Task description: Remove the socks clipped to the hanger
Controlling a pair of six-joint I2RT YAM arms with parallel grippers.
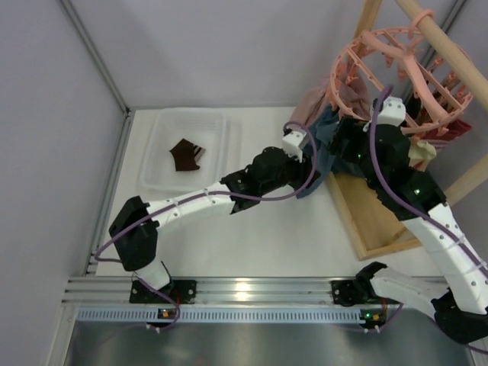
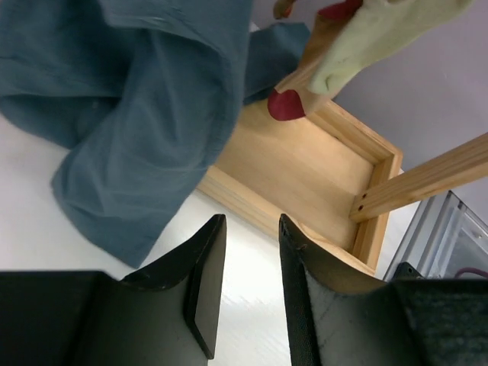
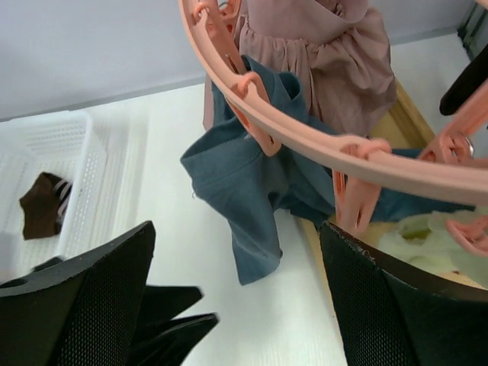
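Observation:
The salmon-pink round hanger (image 1: 381, 57) hangs from a wooden pole at the top right; its ring and clips cross the right wrist view (image 3: 305, 133). A cream sock (image 1: 421, 151) and a maroon sock (image 1: 446, 131) hang from it. The left wrist view shows the cream sock (image 2: 374, 38) and a red sock tip (image 2: 286, 105). A dark brown sock (image 1: 187, 155) lies in the white basket. My left gripper (image 2: 250, 221) is open a little and empty, low beside the teal cloth. My right gripper (image 3: 238, 229) is wide open and empty, just below the ring.
A teal-blue cloth (image 1: 324, 149) and a dusty-pink garment (image 1: 313, 103) hang from the hanger's left side. The wooden frame's base tray (image 1: 374, 221) lies on the table under the hanger. The white basket (image 1: 164, 171) stands at the back left. The left fingers (image 3: 175, 313) show in the right wrist view.

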